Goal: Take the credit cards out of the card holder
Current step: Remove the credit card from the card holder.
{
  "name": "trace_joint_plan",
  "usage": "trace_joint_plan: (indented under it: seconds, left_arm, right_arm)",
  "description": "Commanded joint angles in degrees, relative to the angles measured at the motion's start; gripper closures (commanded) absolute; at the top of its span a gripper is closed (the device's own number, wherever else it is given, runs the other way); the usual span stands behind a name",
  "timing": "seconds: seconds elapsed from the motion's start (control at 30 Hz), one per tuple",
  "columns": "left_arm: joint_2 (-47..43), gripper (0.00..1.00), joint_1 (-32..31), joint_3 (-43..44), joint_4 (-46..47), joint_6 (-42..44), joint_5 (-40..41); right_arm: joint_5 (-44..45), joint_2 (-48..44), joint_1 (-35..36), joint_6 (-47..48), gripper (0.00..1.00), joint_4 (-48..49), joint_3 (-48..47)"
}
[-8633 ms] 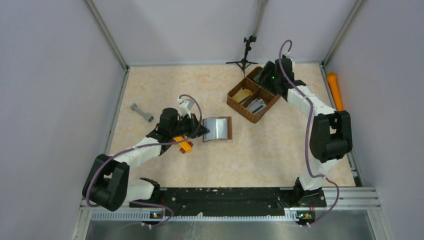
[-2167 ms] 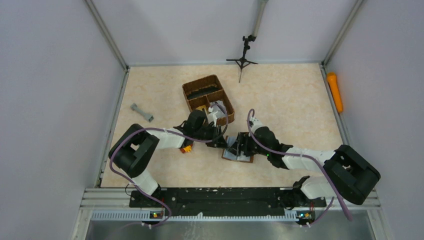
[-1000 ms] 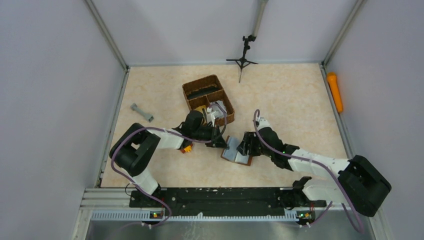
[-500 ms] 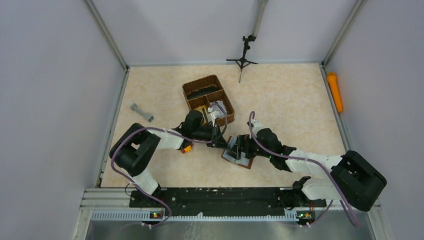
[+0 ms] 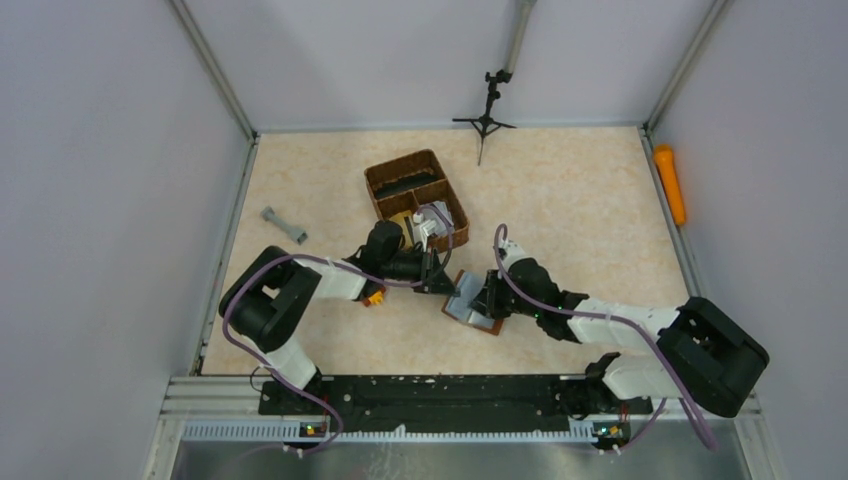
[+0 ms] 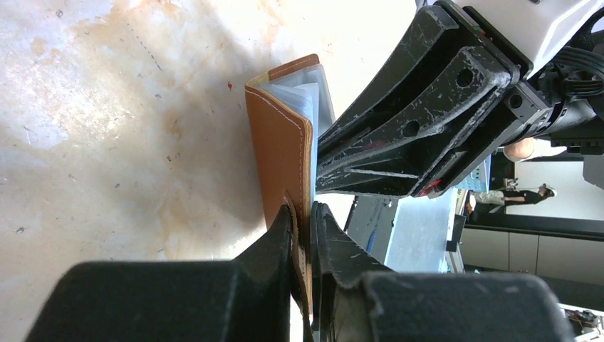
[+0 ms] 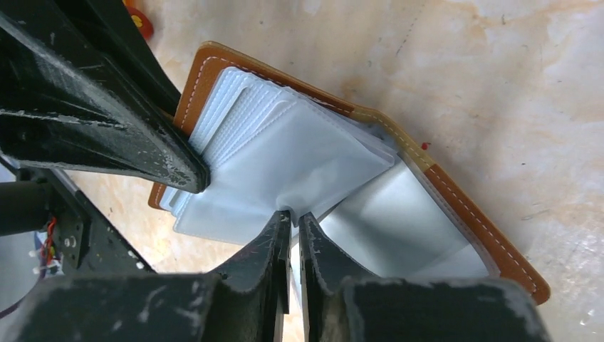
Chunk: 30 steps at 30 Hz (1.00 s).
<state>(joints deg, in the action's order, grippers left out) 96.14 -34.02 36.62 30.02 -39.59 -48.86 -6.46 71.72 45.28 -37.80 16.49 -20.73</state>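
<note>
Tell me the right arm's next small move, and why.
Probably draw the right gripper slowly back, away from the fold. It looks closed on the near edge of a pale leaf in the open card holder, card or sleeve I cannot tell, while the left gripper clamps the brown cover, so a gentle pull should show which.

Card holder (image 7: 320, 153) sleeves' contents unclear; basket (image 5: 400, 161) contents too small.

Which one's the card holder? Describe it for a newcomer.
On the table, just nearer than the woven basket, left fingers and right fingers meet. The card holder lies there: flat brown leather opened on silvery sleeves, unlike the deep basket or the orange piece.
</note>
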Motion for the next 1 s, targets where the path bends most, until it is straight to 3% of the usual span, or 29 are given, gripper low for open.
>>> trace_joint_plan:
  seconds: [0.0,0.37,0.5,0.67,0.87,0.97]
  left_arm:
    - [-1.4,0.94,-0.7,0.4,6.0,-2.1,-5.4]
    - [-3.4,0.94,-0.5,0.4,1.9,0.6,-3.3]
    - [-4.0,0.83,-0.4,0.9,-1.2,2.3,-1.9]
    - [-4.1,0.89,-0.4,1.8,-5.6,4.6,0.6]
    - [-5.0,0.92,-0.4,2.1,-8.8,6.6,3.4]
    - [-4.7,0.92,-0.4,2.2,-8.9,6.5,3.3]
  right_arm:
    - [7.8,-0.8,0.5,0.0,0.98,-4.6,-2.9]
    - [14.6,-1.7,0.4,-0.9,1.0,-12.8,-4.4]
    - [16.7,-3.5,0.5,-1.3,1.0,-15.1,-4.1]
    - [18.3,-4.8,0.4,-1.6,1.0,-17.2,-4.1]
    - [21.8,-9.3,0.3,-0.4,0.9,-22.6,-4.8]
    - [23.6,-12.6,0.4,-0.1,0.73,-25.9,-5.3]
